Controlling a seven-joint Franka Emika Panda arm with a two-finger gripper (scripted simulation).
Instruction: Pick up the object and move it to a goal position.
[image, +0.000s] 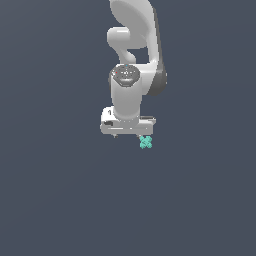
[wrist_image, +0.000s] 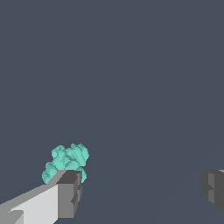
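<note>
- Plain dark grey-blue floor (image: 60, 200) everywhere, no markings, no goal marker visible in either view.
- Gripper (image: 128, 134) hangs low, pointing straight down, jaws spread wide and holding nothing.
- Object (image: 145, 142) is a small teal knobbly cross, sitting just under the gripper's end on the exterior view's right, not centred under the hand.
- Wrist view confirms it: object (wrist_image: 65, 162) sits right at one fingertip (wrist_image: 70, 192), partly behind it, outside the gap. Other fingertip (wrist_image: 213, 189) is well apart at the frame edge.
- Step in hand, as I read it: alignment before the grasp. Closing now would likely miss or flick the piece away.
- To do it well: shift sideways until the object sits mid-gap, then descend, then close. Lumpy shape, so aim the pads across the body, not a knob end.
- Exterior view gives arm pose and overall offset; cannot tell finger-to-object contact from it.
- Wrist view gives the fingertip-to-object relation, though touching or just beside is unclear; nothing of the arm.
</note>
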